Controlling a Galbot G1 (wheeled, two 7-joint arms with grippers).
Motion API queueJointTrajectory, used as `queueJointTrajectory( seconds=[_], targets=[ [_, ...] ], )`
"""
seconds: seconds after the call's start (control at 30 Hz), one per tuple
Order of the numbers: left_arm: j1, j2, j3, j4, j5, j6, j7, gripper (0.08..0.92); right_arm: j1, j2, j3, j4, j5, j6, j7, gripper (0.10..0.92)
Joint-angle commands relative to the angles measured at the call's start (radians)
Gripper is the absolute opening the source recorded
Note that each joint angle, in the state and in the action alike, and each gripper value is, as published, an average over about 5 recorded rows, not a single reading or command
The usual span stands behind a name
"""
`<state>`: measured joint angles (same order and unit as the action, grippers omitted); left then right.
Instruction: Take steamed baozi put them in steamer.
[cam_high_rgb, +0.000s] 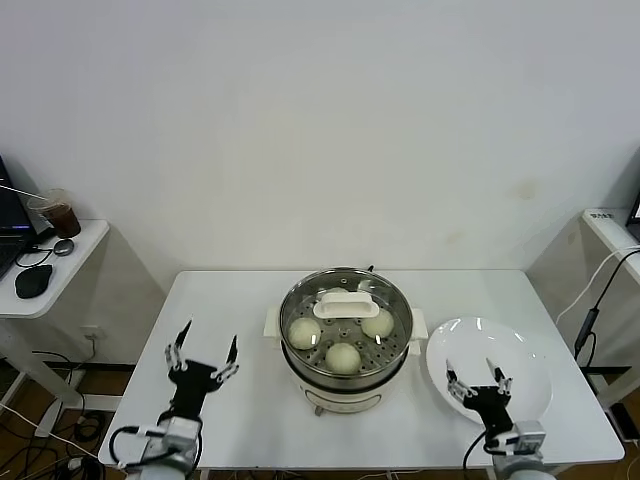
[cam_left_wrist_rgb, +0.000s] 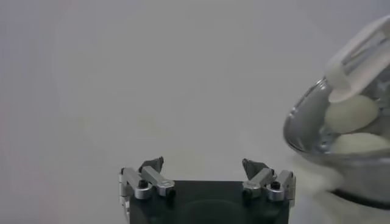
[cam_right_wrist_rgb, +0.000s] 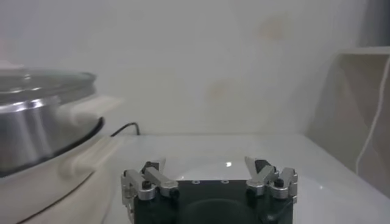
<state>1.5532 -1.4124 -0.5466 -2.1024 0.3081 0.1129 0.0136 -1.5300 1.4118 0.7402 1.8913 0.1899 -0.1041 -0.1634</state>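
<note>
Pale cream steamed baozi sit inside the steamer, three of them plainly seen on its perforated floor: one toward the robot's left, one toward its right, one nearest the robot; a fourth cannot be made out, since the glass lid with its white handle lies over the pot and hides the far part; the left wrist view shows two of the buns through the rim of the pot under the white handle; the steamer stands on a white base with side handles at the middle of the white counter; the right wrist view shows its steel wall and one white side handle close by; a flat white plate lies on the counter just to the robot's right of the steamer, holding no bun.

Left end effector hovers over bare counter on the robot's left of the steamer, apart from it, its fingers spread wide and holding nothing; right end effector hangs over the near part of the plate, likewise spread wide and empty.

Beyond the counter a white wall rises; a small side desk at the far left carries a cup of dark drink and a black mouse.
</note>
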Motion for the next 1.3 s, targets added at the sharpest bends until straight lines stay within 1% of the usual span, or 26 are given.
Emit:
queueJointTrajectory(
  seconds=[0.03,0.23,0.47,0.7,1.3],
  targets=[
    [0.18,-0.028,-0.085,0.043,-0.233,-0.022,-0.015,0.823,-0.129,0.014,-0.011,0.136,-0.053,-0.044,0.016,0.823],
    [0.209,-0.004,-0.054,0.018,-0.216,0.012,0.009,0.823,-0.19,-0.018,0.002,0.23,-0.081,-0.119,-0.031,0.823],
    [0.247,-0.023,-0.05,-0.051,-0.225,0.054,-0.005,0.823,-0.222,-0.016,0.026,0.267,-0.067,-0.143,-0.051,0.823],
    [0.273,-0.015,-0.031,-0.084,-0.233,0.063,-0.01,0.823,-0.24,-0.016,0.029,0.278,-0.065,-0.152,-0.066,0.823],
    [0.25,-0.021,-0.06,-0.107,-0.237,0.066,0.008,0.823,-0.217,-0.003,0.037,0.261,-0.089,-0.15,-0.078,0.823]
  ],
)
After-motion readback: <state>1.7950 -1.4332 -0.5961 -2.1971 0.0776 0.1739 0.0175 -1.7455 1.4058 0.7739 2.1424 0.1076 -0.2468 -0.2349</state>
